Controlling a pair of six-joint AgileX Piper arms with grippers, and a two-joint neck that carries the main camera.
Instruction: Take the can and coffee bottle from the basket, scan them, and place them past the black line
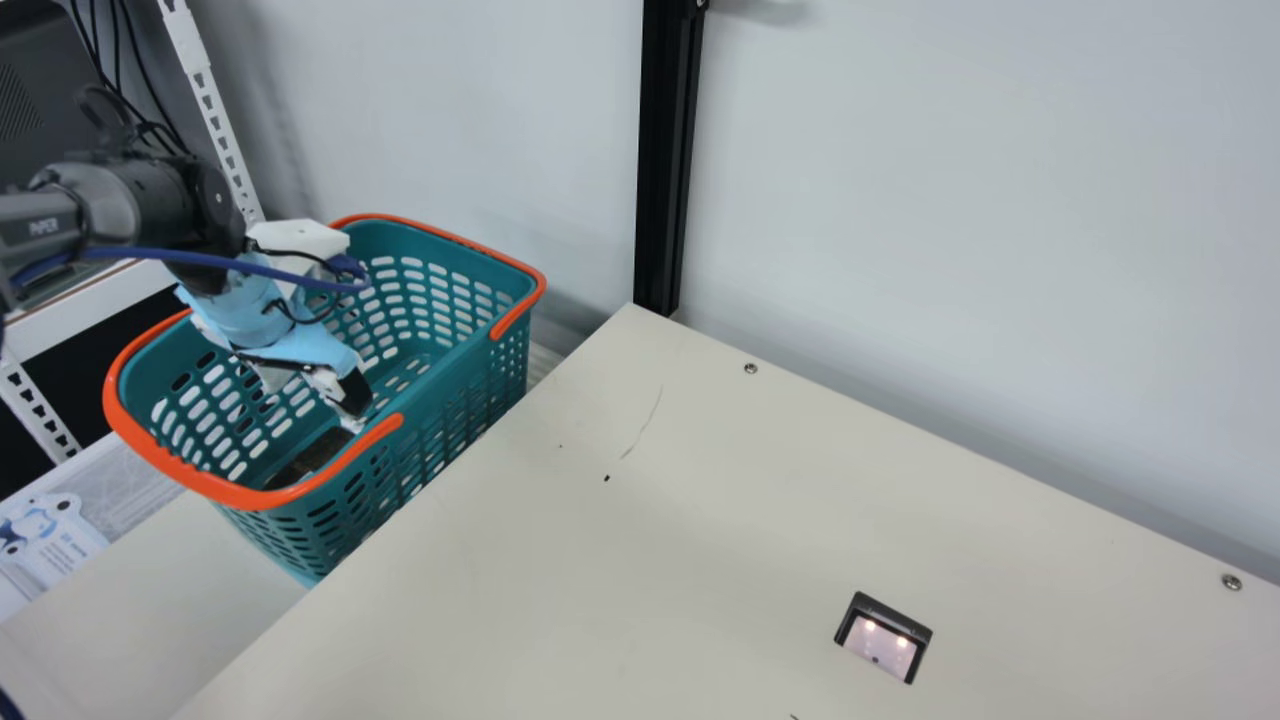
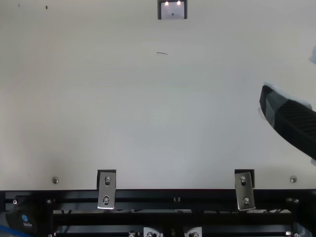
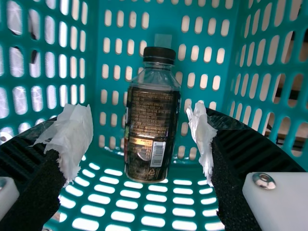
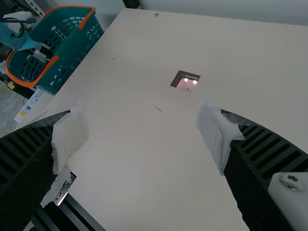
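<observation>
My left gripper (image 1: 350, 405) reaches down inside the teal basket (image 1: 455, 355), over a dark bottle (image 1: 310, 458) at the basket's near end. In the left wrist view the black coffee bottle (image 3: 151, 122) with its black cap lies between the two fingers of my left gripper (image 3: 144, 137), untouched, the fingers wide apart. The top view shows part of my right gripper (image 2: 291, 116) over the table's right side. In the right wrist view my right gripper (image 4: 144, 137) stands open above the table, nothing between its tape-covered fingers.
A scanner (image 1: 880, 642) with two lights is set into the cream table (image 1: 620, 580). The basket's orange handles (image 1: 450, 240) rest along its rim. A black post (image 1: 668, 160) stands at the table's back corner, by the wall.
</observation>
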